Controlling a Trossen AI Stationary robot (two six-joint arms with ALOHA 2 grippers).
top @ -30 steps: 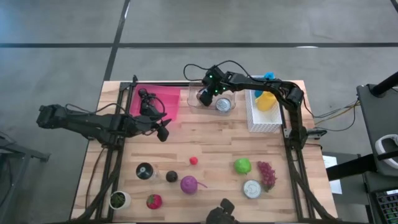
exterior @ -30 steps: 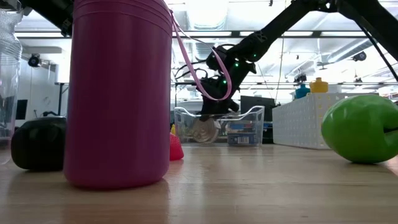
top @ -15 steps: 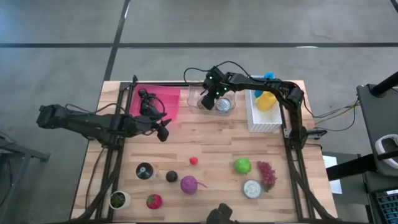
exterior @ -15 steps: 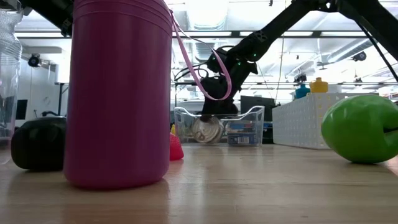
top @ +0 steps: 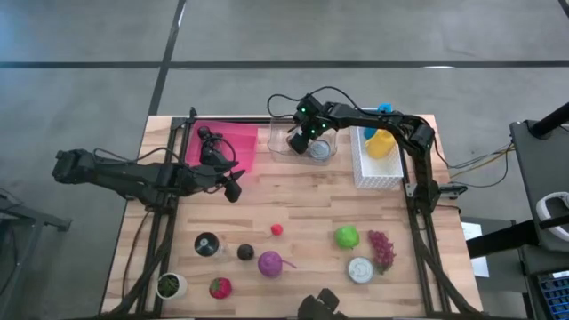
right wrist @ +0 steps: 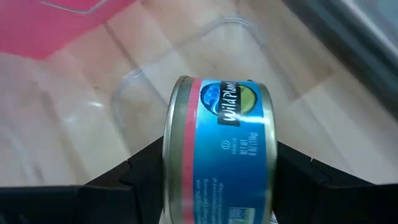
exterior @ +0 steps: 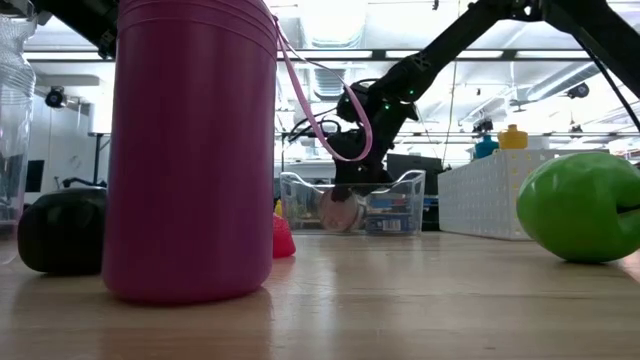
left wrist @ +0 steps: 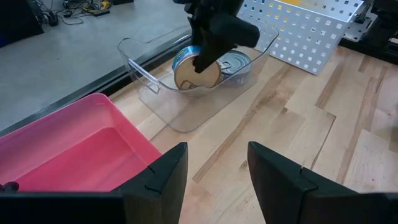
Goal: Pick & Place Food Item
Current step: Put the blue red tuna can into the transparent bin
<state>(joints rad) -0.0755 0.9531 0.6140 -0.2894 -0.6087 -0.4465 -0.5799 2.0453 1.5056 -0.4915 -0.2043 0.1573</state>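
Observation:
My right gripper (top: pixel 302 140) reaches down into a clear plastic bin (top: pixel 277 142) at the table's far side, shut on a blue-labelled tuna can (right wrist: pixel 221 149). The left wrist view shows that can (left wrist: pixel 198 73) on edge, beside a second can (left wrist: pixel 241 61) lying flat on the bin's floor. My left gripper (left wrist: pixel 214 177) hangs open with nothing between its fingers, by the near right corner of a pink tray (top: pixel 222 145) that lies flat left of the bin. My right gripper pinches the can between its two fingers (right wrist: pixel 137 174), one on each flat end (left wrist: pixel 200 76). The fingers slant down from above and from the table's right. The can stands on edge, low inside the bin (exterior: pixel 340 210); whether it touches the floor I cannot tell.
A white perforated basket (top: pixel 378 169) holding a yellow bottle stands right of the bin. Toward the near edge lie a green apple (top: pixel 347 236), purple grapes (top: pixel 382 249), a can (top: pixel 360 269), a magenta piece (top: pixel 269 263), a small red piece (top: pixel 276 229) and other items.
My right gripper has tipped and turned at the wrist inside the bin and stayed shut on the can. The can has turned with it and sits a little farther toward the table's right.

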